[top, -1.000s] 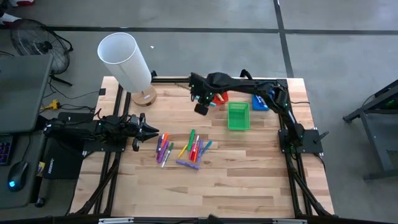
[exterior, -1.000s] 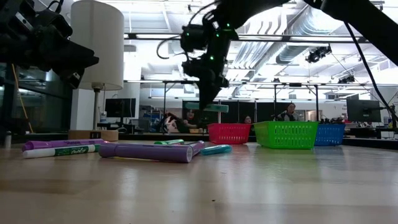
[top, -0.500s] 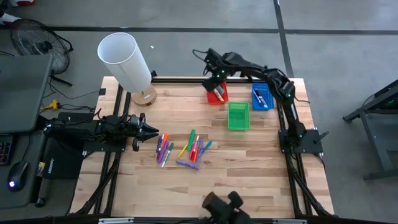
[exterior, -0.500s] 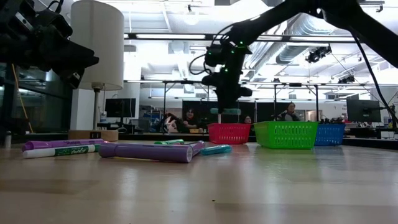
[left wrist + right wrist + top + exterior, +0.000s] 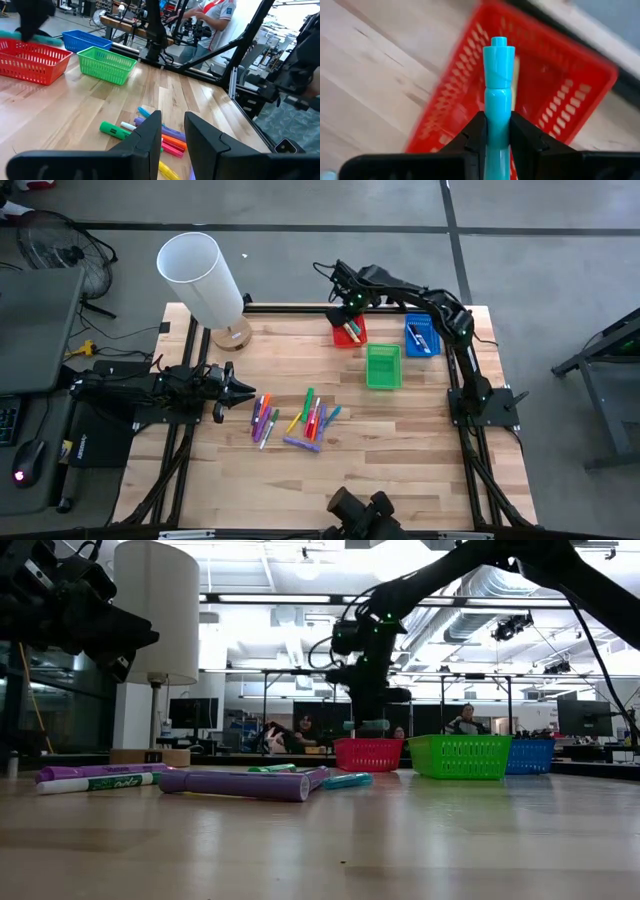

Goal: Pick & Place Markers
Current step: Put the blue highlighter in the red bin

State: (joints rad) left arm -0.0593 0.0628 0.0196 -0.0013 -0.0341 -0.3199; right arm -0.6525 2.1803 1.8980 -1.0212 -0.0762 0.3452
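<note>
The wooden table has its near half bare, and open boards lie between the loose markers in the middle and the three trays along the far right. The red tray sits at the far edge, just beside the black frame rail; the green tray lies nearer and to its right, and the blue tray is farther right, close to the right arm's own links. A white lamp stands on its wooden base at the far left corner, leaning out over the table's edge.

The right gripper hangs over the red tray, reaching across from the right side. Its fingers are pinched on a teal marker, which sticks straight out beyond the tips with its capped end over the tray's mesh floor. In the low view the gripper points down above the tray's rim, with the marker clear of it.

The left gripper waits at the left side, level above the boards and just left of the marker pile. Its fingers stand a narrow gap apart with nothing between them; the pile lies on the table beyond the tips
</note>
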